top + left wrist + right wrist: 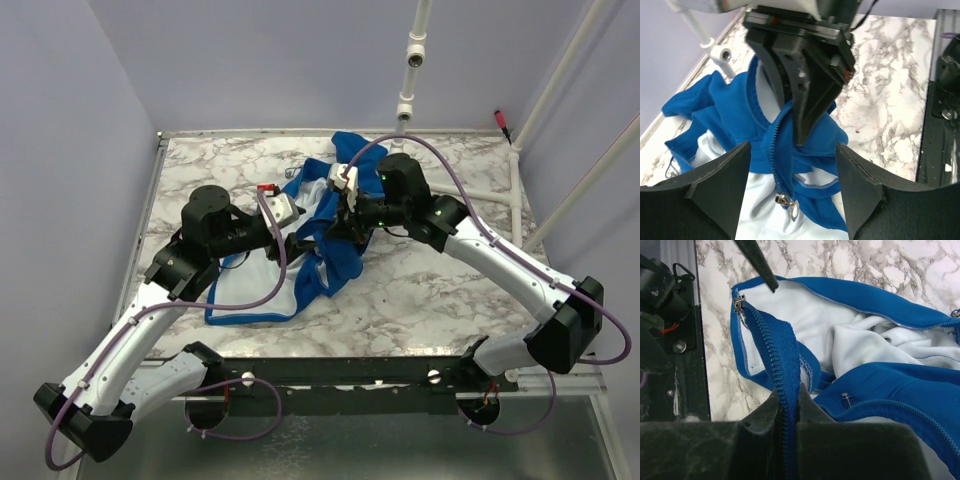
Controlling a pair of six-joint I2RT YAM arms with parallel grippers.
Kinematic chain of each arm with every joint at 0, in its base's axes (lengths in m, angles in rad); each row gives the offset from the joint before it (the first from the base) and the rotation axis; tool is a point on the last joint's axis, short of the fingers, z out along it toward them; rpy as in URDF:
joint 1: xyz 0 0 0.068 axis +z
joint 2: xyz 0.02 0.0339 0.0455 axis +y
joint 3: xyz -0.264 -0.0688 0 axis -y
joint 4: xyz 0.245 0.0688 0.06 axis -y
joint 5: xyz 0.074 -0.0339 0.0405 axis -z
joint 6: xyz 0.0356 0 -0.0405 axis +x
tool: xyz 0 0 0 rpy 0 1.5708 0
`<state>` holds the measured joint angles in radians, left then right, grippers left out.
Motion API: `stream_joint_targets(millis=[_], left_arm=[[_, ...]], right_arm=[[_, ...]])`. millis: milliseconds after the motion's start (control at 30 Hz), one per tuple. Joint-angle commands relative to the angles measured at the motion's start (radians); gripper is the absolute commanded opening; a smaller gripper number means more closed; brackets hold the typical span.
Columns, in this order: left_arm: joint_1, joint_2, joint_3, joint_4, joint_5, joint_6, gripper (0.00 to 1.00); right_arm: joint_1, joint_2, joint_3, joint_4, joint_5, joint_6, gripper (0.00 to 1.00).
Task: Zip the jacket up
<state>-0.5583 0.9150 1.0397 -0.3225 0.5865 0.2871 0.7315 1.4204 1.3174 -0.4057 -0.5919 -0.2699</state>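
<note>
Jacket lies crumpled, pale lining showing, across the middle of the marble worktop, one end reaching the far edge. Right gripper is clamped on the jacket's blue zipper edge, holding it raised. Left gripper hangs spread wide, grasping nothing, above the zipper slider.

I saw the marble table bearing the jacket, which lay crumpled around its middle, pale lining showing toward the near edge.
</note>
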Motion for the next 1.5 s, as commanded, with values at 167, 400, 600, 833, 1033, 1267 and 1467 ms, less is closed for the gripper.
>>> stream_joint_targets(millis=[167, 400, 600, 833, 1033, 1267, 1467], left_arm=[[0.001, 0.051, 0.026, -0.047, 0.115, 0.171, 0.64], [0.001, 0.109, 0.061, -0.047, 0.108, 0.174, 0.43], [0.001, 0.112, 0.064, -0.049, 0.070, 0.181, 0.18], [0.002, 0.112, 0.083, -0.111, 0.063, 0.233, 0.39], [0.001, 0.129, 0.094, -0.128, 0.093, 0.233, 0.50], [0.001, 0.145, 0.095, -0.112, 0.097, 0.257, 0.18], [0.001, 0.143, 0.100, -0.107, 0.062, 0.267, 0.00]], right_arm=[[0.006, 0.010, 0.075, -0.113, -0.050, 0.026, 0.01], [0.010, 0.034, 0.105, -0.156, -0.050, 0.019, 0.01], [0.009, 0.027, 0.103, -0.154, -0.036, 0.023, 0.01], [0.008, 0.033, 0.134, -0.183, -0.037, 0.015, 0.01], [0.008, 0.034, 0.142, -0.194, -0.052, 0.021, 0.01], [0.010, 0.034, 0.143, -0.195, -0.063, 0.036, 0.01], [0.008, 0.035, 0.147, -0.192, -0.084, 0.037, 0.01]])
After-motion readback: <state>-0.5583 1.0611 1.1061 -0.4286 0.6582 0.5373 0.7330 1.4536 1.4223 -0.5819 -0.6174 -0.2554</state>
